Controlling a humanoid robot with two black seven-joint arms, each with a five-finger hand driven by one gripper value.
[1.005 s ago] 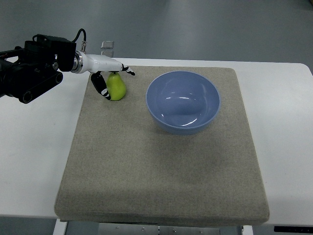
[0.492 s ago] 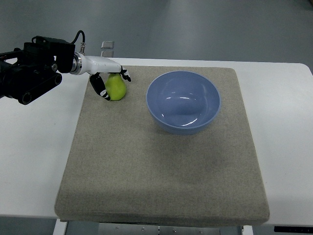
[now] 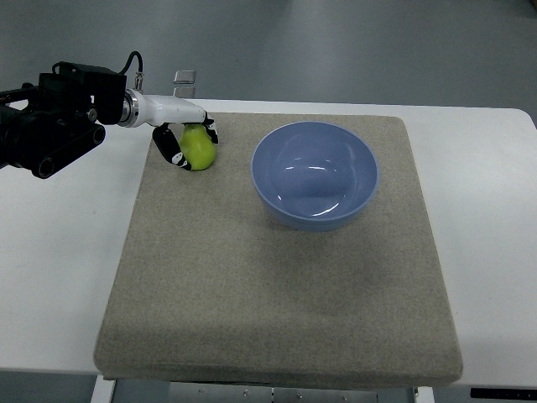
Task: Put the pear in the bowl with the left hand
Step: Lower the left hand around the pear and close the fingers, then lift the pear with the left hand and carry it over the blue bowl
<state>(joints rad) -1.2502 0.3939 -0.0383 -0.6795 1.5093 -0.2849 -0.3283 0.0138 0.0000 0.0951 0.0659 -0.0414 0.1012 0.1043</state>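
Observation:
A yellow-green pear (image 3: 199,149) stands on the grey mat (image 3: 277,277) near its far left corner. My left hand (image 3: 186,139) reaches in from the left edge on a black arm and has its fingers curled around the pear, the thumb on the near-left side and the other fingers over the top. A light blue bowl (image 3: 315,174) sits to the right of the pear, apart from it, with nothing inside. The right arm does not show.
The mat lies on a white table (image 3: 59,252). A small clear block (image 3: 185,80) stands at the table's far edge behind the hand. The black forearm (image 3: 50,117) hangs over the table's left part.
The fingers have closed in on the pear from a spread pose. The pear has stayed in much the same place.

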